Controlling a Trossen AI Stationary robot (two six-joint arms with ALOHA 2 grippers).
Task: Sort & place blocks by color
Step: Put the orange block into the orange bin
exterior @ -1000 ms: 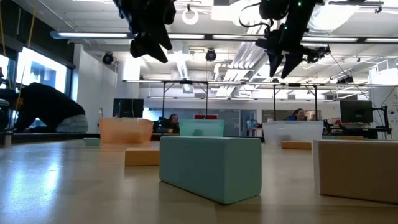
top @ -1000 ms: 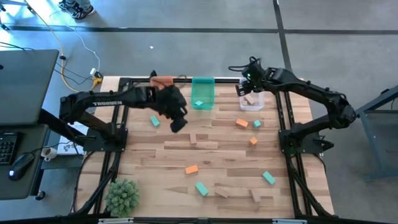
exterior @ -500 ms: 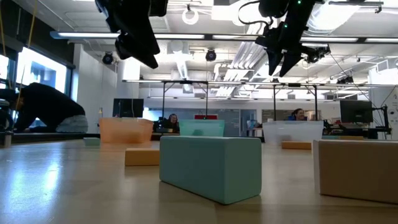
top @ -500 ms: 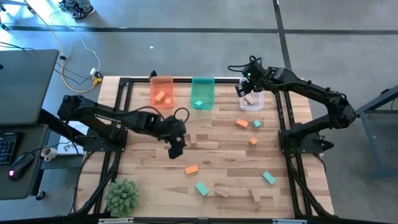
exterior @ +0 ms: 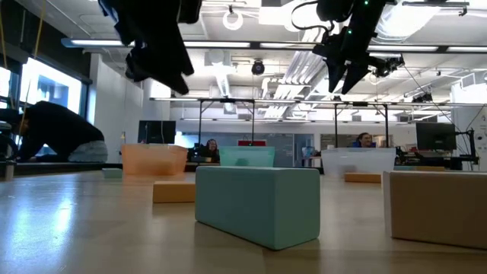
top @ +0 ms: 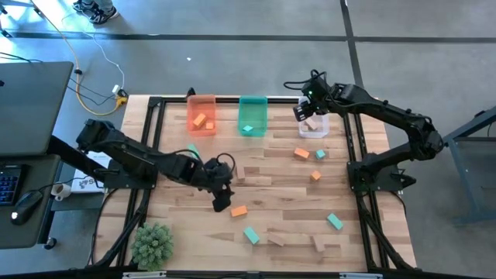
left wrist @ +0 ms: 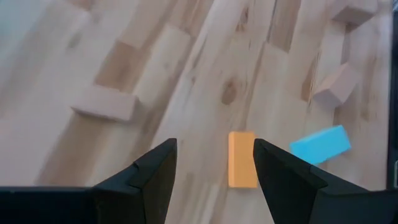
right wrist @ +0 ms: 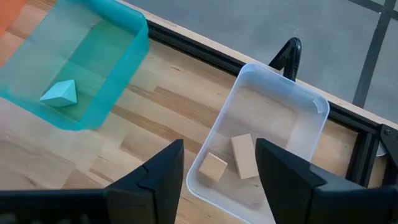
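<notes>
Hovering with empty, parted fingers, the left gripper lines up over an orange block lying flat mid-table. The right gripper hangs open, empty, over the clear bin. The block looks light, rigid, smooth; pinch its long sides.

Bare table surrounds the orange block; teal block lies near.

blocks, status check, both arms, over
Left gripper open, empty, over orange block mid-table. Right gripper open, empty, above clear bin holding two tan blocks. Nothing in the way.
</notes>
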